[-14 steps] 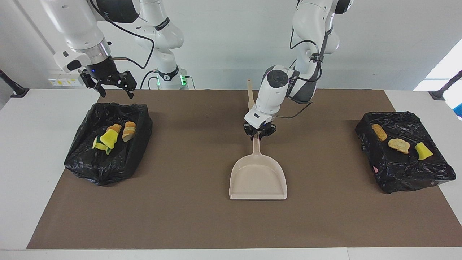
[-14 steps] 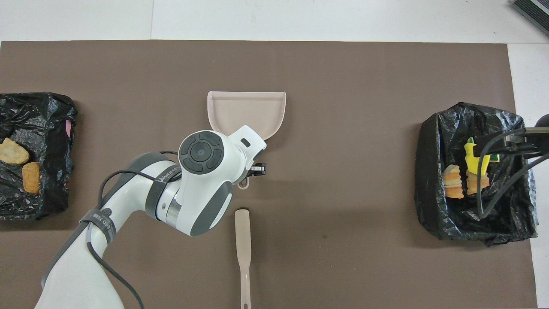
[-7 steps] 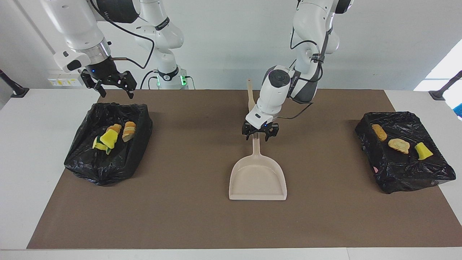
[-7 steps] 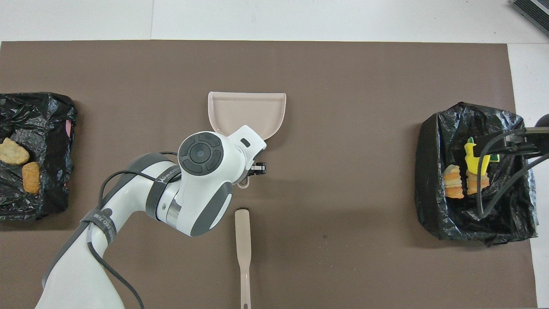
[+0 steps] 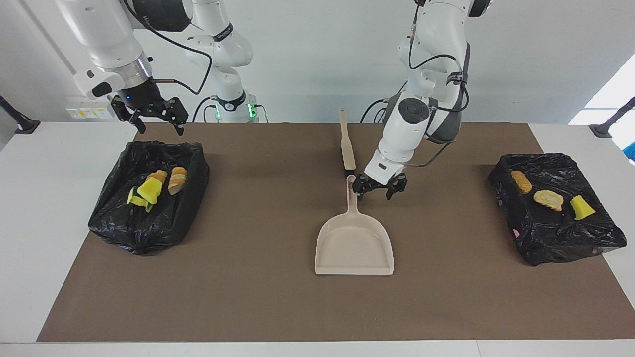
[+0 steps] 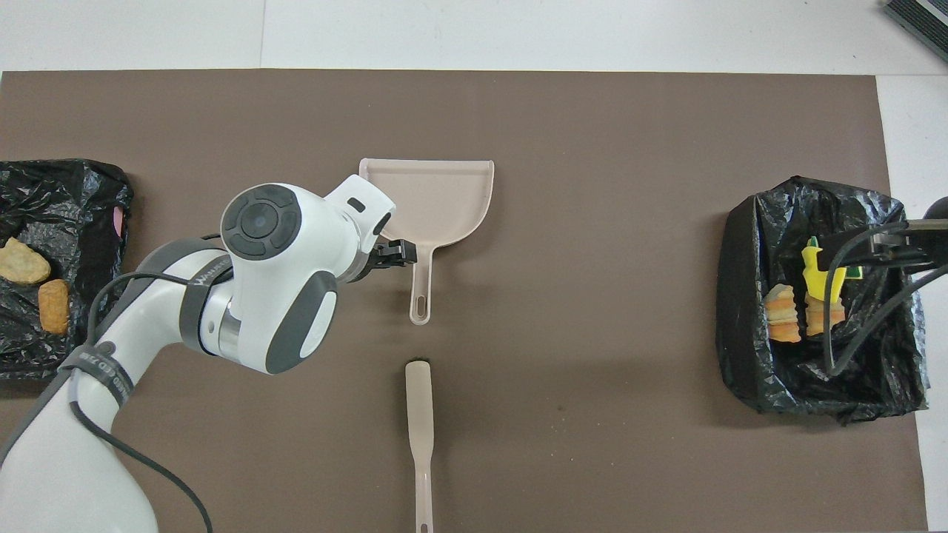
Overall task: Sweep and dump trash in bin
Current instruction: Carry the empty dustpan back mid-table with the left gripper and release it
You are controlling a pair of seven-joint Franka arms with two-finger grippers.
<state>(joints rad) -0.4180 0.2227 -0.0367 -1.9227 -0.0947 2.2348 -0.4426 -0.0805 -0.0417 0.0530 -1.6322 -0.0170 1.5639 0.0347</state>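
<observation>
The beige dustpan lies flat mid-mat, empty, also in the overhead view. My left gripper is open and empty, low beside the dustpan's handle, toward the left arm's end; it also shows in the overhead view. My right gripper is open and empty, waiting over the black-lined bin at the right arm's end. Trash lies in that bin: a yellow chunk and bread pieces. Three more scraps lie on a black bag-covered box.
A beige brush handle lies on the brown mat, nearer to the robots than the dustpan and in line with its handle; it also shows in the overhead view. The bin and the bag-covered box stand at the mat's two ends.
My left gripper opened, let go of the dustpan's handle, and moved aside toward the left arm's end. The dustpan stayed where it was. The right arm has not moved.
</observation>
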